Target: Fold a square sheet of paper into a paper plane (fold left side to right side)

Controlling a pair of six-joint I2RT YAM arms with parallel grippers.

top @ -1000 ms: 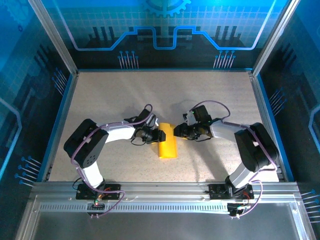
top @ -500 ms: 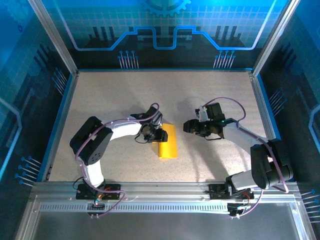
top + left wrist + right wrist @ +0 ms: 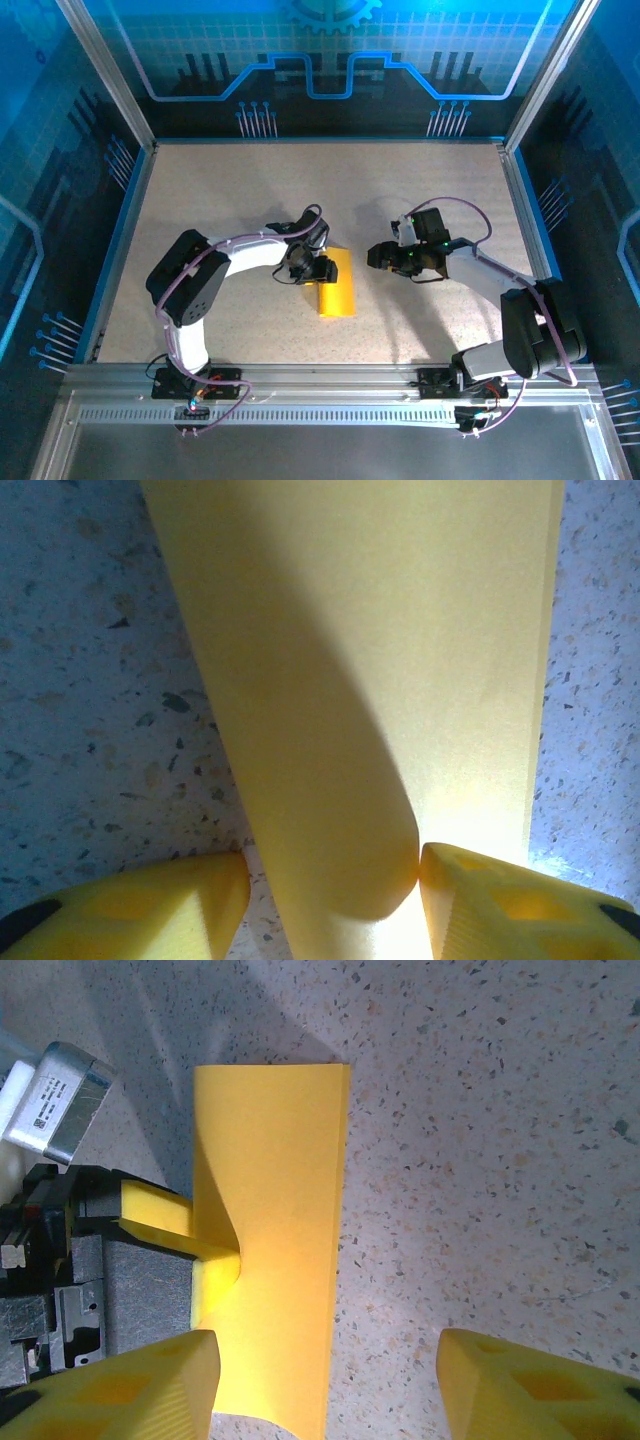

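The square sheet of paper (image 3: 337, 290) lies folded into a narrow yellow-orange rectangle in the middle of the table. My left gripper (image 3: 320, 268) is at its upper left edge. In the left wrist view the paper (image 3: 400, 630) runs up the frame and a rounded shadow lies on it between the open jaws of my left gripper (image 3: 335, 880), touching the right finger (image 3: 480, 900). My right gripper (image 3: 374, 256) hovers open to the right of the paper, apart from it. From the right wrist, the paper (image 3: 280, 1160) lies ahead of the right gripper (image 3: 325, 1385), and a left finger (image 3: 155, 1215) presses into the paper's left edge.
The speckled table (image 3: 300, 190) is walled by aluminium rails (image 3: 520, 200) and blue panels. The left wrist's grey body with a white label (image 3: 55, 1105) sits beside the paper. Open tabletop (image 3: 480, 1160) lies right of the paper.
My right gripper has drawn back to the right, off the paper, and its jaws have widened. The left gripper has shifted slightly and opened a little at the paper's left edge.
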